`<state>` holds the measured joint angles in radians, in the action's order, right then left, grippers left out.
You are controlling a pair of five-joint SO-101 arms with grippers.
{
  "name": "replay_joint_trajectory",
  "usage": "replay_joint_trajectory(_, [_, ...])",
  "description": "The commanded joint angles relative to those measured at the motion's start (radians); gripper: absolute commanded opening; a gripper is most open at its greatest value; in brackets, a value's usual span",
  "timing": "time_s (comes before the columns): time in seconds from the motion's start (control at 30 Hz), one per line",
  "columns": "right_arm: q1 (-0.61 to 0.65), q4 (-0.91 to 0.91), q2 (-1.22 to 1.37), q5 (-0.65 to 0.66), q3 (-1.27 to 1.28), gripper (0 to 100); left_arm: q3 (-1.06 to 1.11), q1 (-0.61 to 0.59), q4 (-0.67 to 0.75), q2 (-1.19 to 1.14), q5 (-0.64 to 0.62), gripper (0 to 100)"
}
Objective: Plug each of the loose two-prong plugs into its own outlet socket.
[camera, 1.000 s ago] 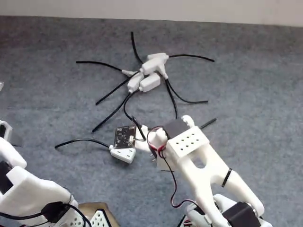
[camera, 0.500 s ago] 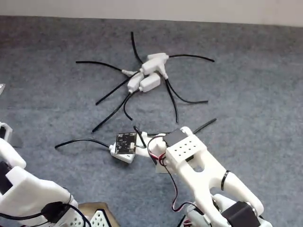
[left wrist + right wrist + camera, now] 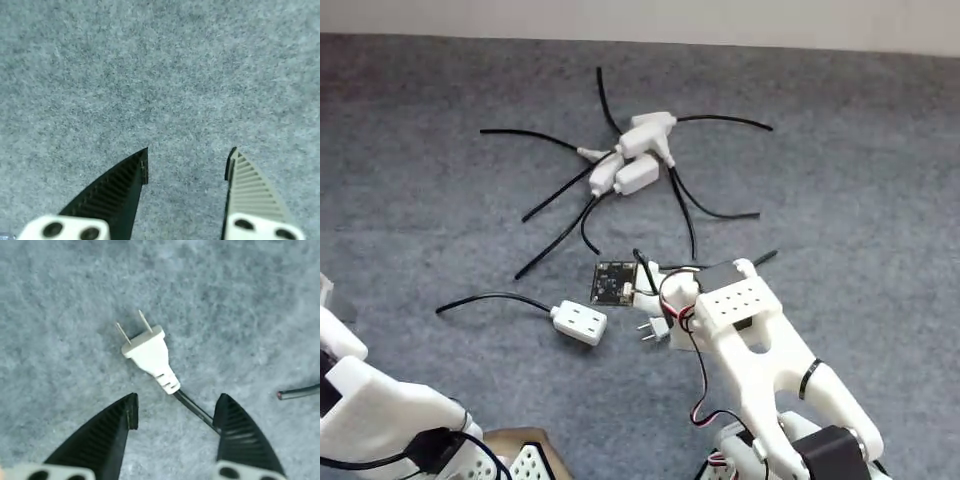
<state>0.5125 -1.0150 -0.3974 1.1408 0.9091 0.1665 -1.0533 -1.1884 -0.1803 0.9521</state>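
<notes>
A loose white two-prong plug lies flat on the grey carpet, its black cable running back between my right gripper's open fingers, which hover just above it without touching. In the high view that plug rests a short way right of a white outlet socket, prongs pointing toward the socket, a gap between them. Farther back lies a cluster of white plugs and sockets with black cables fanning out. My left gripper is open over bare carpet, holding nothing.
The right arm leans in from the near edge, the left arm sits at the near left corner. A loose black cable end lies beside the right gripper. The socket's cable trails left. A pale wall strip borders the far side.
The right arm has shifted right, away from the outlet socket, uncovering it. The plug now lies alone on the carpet beside the socket. The left arm barely moved.
</notes>
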Motion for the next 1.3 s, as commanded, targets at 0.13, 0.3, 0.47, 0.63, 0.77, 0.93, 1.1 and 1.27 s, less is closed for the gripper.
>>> replay_joint_trajectory(0.13, [0.007,0.128,0.183,0.043,0.025,25.8,-0.061,-0.085,0.003,0.062,0.009,26])
replay_joint_trajectory(0.3, [0.013,0.156,0.275,0.034,-0.004,25.6,-0.065,-0.101,0.003,0.053,0.012,26])
replay_joint_trajectory(0.47, [0.039,0.154,0.274,-0.069,-0.044,25.1,-0.059,-0.101,0.003,0.051,0.054,26])
replay_joint_trajectory(0.63, [0.087,0.16,0.236,-0.17,-0.042,5.8,-0.059,-0.101,0.003,0.051,0.057,26])
replay_joint_trajectory(0.77, [0.087,0.232,0.234,-0.281,-0.042,4.9,-0.047,-0.102,0.003,0.051,0.058,26])
replay_joint_trajectory(0.93, [0.071,0.298,0.226,-0.359,-0.038,5.0,-0.01,-0.093,0.009,0.051,0.06,26])
replay_joint_trajectory(1.1, [0.077,0.209,0.208,-0.5,-0.054,0.4,-0.007,-0.064,0.0,0.054,0.058,26])
replay_joint_trajectory(1.27, [0.096,0.156,0.012,-0.661,-0.108,0.6,-0.024,0.05,-0.141,0.087,0.054,26])
